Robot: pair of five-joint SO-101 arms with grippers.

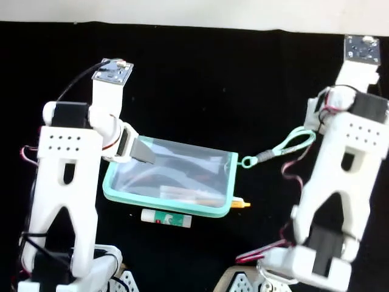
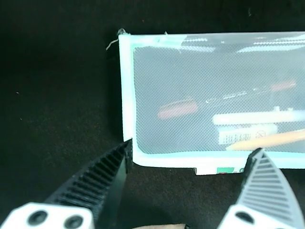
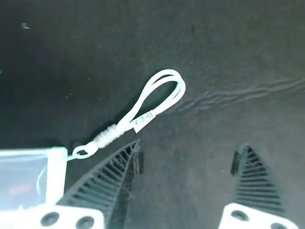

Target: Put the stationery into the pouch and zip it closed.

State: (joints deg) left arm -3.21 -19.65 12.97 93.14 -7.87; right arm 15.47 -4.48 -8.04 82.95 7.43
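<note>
A mint-edged mesh pouch (image 1: pixel 176 173) lies flat mid-table, holding a red pen (image 2: pixel 177 109), an orange pencil (image 2: pixel 267 140) and a white item. The pencil's tip (image 1: pixel 242 204) pokes out past the pouch's right end. A glue stick (image 1: pixel 166 218) lies on the cloth just outside the pouch's near edge. The zip's cord loop (image 1: pixel 287 146) trails right from the pouch corner. My left gripper (image 2: pixel 190 150) is open over the pouch's (image 2: pixel 214 86) left end. My right gripper (image 3: pixel 190 145) is open above the cloth beside the cord loop (image 3: pixel 155 98), not touching it.
A black cloth (image 1: pixel 219 85) covers the table. The two white arms (image 1: pixel 64 182) (image 1: pixel 337 182) stand at either side of the pouch. Bare cloth stretches behind the pouch and between the arms' bases.
</note>
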